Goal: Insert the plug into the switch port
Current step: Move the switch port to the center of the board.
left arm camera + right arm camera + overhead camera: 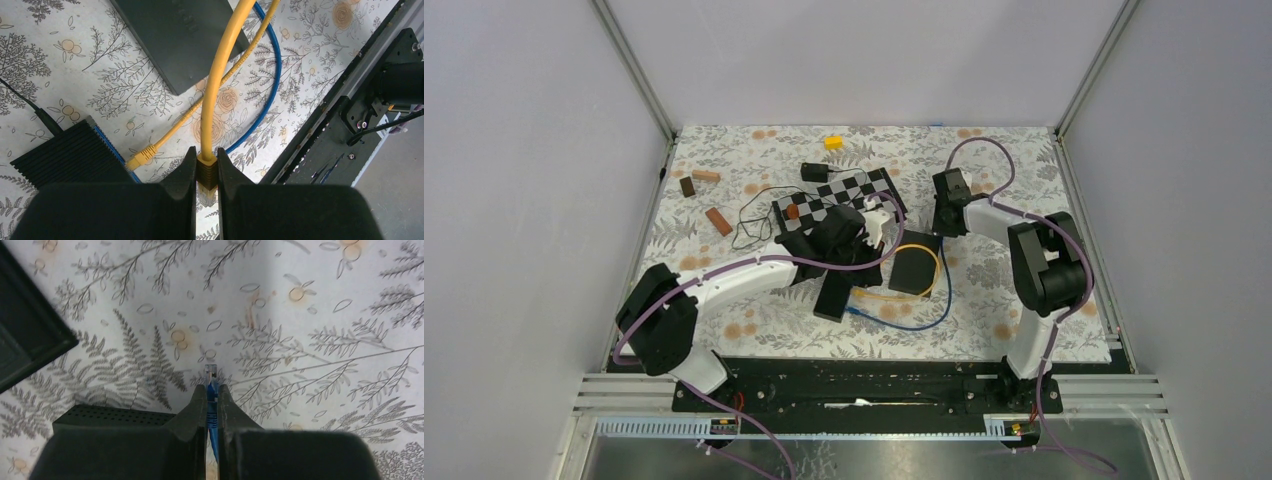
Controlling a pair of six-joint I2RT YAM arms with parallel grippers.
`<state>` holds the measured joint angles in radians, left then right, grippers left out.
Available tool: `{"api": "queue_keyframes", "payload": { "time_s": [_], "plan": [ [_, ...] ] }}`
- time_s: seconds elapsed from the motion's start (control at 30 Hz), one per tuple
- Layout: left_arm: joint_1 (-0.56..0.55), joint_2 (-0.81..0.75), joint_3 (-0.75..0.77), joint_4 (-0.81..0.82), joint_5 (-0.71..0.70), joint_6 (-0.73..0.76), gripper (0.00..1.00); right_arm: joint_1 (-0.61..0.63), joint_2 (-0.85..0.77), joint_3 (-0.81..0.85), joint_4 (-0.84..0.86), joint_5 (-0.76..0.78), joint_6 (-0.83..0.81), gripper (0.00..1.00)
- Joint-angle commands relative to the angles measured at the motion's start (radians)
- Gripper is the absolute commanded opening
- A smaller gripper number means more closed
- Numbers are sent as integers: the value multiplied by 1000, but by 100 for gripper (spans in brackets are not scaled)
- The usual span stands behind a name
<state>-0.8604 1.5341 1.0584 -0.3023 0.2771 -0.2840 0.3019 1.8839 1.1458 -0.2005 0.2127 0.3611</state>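
My left gripper (206, 152) is shut on a yellow plug (206, 170), boot pinched between the jaws and clear tip pointing back toward the camera. Its yellow cable (216, 75) arches away over a flat dark box (175, 35). To the left lies the switch (75, 155), black and ribbed with a blue edge; no port shows. A second yellow plug (142, 156) lies with its tip at that blue edge; I cannot tell whether it is inserted. My right gripper (212, 389) is shut on a blue plug (211, 372), held above the patterned cloth.
A blue cable (272, 85) loops beside the yellow one, and the arms' black base rail (325, 125) runs close by. A perforated black box (115, 415) sits beside the right fingers. A checkerboard (839, 190), wooden blocks (717, 221), a yellow block (833, 142) and a black adapter (814, 172) lie farther back.
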Motion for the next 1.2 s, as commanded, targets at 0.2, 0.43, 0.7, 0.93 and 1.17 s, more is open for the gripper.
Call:
{"api": "queue_keyframes", "payload": {
  "time_s": [0.2, 0.43, 0.7, 0.93, 1.17],
  "plan": [
    [1, -84, -11, -9, -51, -4, 0, 30, -161, -229, -103, -95, 70, 0],
    [4, -138, -65, -6, -102, -19, 0, 32, -412, -471, -55, -81, 336, 0],
    [18, -126, -96, 40, -140, -78, 0, 31, -611, -593, -70, -63, 399, 0],
    [18, -115, -98, 46, -149, -90, 0, 31, -749, -649, -161, -58, 479, 0],
    [18, -110, -101, 34, -152, -74, 0, 131, -845, -798, -46, -166, 639, 0]
  ]
}}
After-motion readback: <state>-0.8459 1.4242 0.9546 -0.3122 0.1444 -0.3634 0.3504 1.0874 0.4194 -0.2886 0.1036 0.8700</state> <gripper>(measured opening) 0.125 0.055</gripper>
